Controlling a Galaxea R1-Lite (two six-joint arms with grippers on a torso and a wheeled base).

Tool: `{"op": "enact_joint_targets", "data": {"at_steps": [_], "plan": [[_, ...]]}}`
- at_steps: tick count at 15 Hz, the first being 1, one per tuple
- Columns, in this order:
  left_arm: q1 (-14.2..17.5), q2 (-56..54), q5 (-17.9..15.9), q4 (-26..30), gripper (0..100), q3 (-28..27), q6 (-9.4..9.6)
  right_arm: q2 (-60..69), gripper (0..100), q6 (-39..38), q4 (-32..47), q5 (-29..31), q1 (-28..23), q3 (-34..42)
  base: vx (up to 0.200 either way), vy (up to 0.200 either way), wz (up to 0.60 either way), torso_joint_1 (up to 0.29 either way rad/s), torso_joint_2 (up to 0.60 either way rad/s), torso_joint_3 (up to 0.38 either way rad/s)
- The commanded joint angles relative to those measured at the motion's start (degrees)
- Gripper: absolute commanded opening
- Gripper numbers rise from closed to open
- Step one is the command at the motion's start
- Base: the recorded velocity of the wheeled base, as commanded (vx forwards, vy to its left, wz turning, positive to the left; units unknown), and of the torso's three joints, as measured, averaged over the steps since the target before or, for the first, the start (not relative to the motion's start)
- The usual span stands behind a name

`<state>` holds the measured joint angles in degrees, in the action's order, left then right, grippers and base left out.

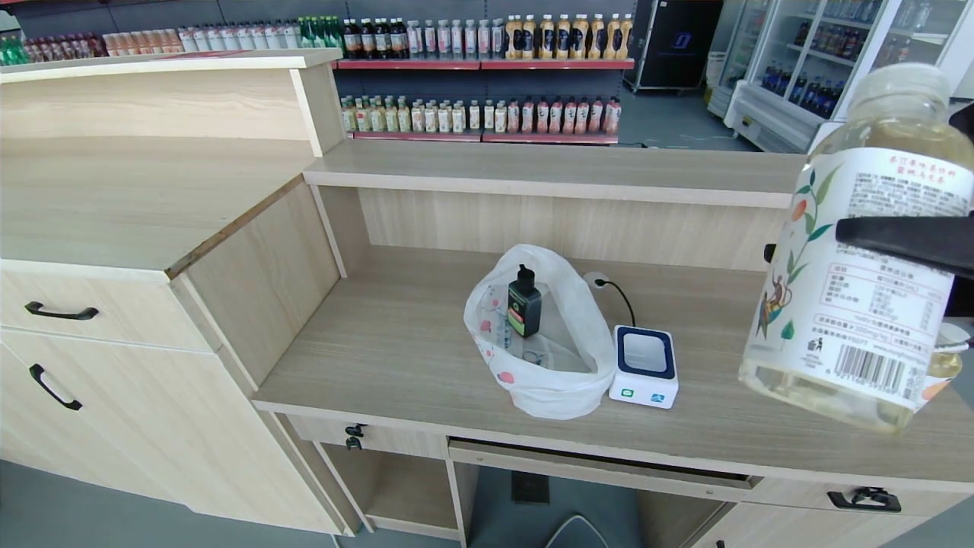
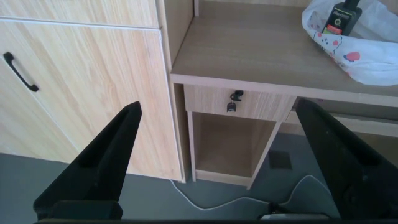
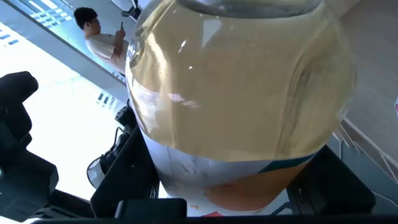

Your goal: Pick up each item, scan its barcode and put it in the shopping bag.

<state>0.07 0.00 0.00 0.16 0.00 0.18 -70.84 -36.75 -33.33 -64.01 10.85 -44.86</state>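
The right gripper [image 1: 898, 243] is clamped on a clear bottle [image 1: 852, 335] of pale yellow drink, held high above the counter [image 1: 396, 342]. One black finger crosses the middle of the white label. From the wrist side, the dark fingers [image 3: 127, 168] press against opposite sides of the bottle's middle.

The bottle's long axis stands close to upright. The cap rises above the fingers and leans a little toward the robot's right, while the base hangs below them. The barcode sits low on the label, under the finger, and faces back toward the robot's head.

Below this gripper and off to its left, well apart, stands the white scanner [image 1: 644, 365]. The shopping bag [image 1: 544, 380] is just beside it, with a dark pump bottle [image 1: 523, 304] upright inside.

The left gripper [image 2: 219, 109] has its jaws spread wide with nothing between them. It sits low, with the counter's front edge and a keyed drawer [image 2: 239, 102] ahead of its fingers.
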Motion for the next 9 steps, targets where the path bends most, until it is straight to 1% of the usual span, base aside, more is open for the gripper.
{"op": "enact_joint_targets", "data": {"at_steps": [1, 2, 4, 5, 6, 9], "plan": [[0.0, 0.1, 0.0, 0.0, 100, 0.0, -0.01, 2.1, 0, 0.2, 1.7, 0.3, 0.9, 0.5, 0.000, 0.000, 0.00, 0.000, 0.00, 0.000], [0.0, 0.1, 0.0, 0.0, 100, 0.0, -0.01, 2.5, 0, 0.3, 2.6, 0.8, 2.0, 0.5, 0.000, 0.000, 0.00, 0.000, 0.00, 0.000], [0.0, 0.1, 0.0, 0.0, 100, 0.0, -0.01, 3.3, 0, 0.3, 4.1, 4.4, 4.9, 0.5, 0.000, 0.000, 0.00, 0.000, 0.00, 0.000], [0.0, 0.1, 0.0, 0.0, 100, 0.0, -0.01, 3.5, 0, 0.3, 4.6, 7.4, 7.3, 0.5, 0.000, 0.000, 0.00, 0.000, 0.00, 0.000], [0.0, 0.1, 0.0, 0.0, 100, 0.0, -0.01, 3.6, 0, 0.5, 4.7, 8.6, 8.1, 0.5, 0.000, 0.000, 0.00, 0.000, 0.00, 0.000], [0.0, 0.1, 0.0, 0.0, 100, 0.0, -0.01, 3.4, 0, 2.1, 4.8, 9.1, 9.5, 1.2, 0.000, 0.000, 0.00, 0.000, 0.00, 0.000]]}}
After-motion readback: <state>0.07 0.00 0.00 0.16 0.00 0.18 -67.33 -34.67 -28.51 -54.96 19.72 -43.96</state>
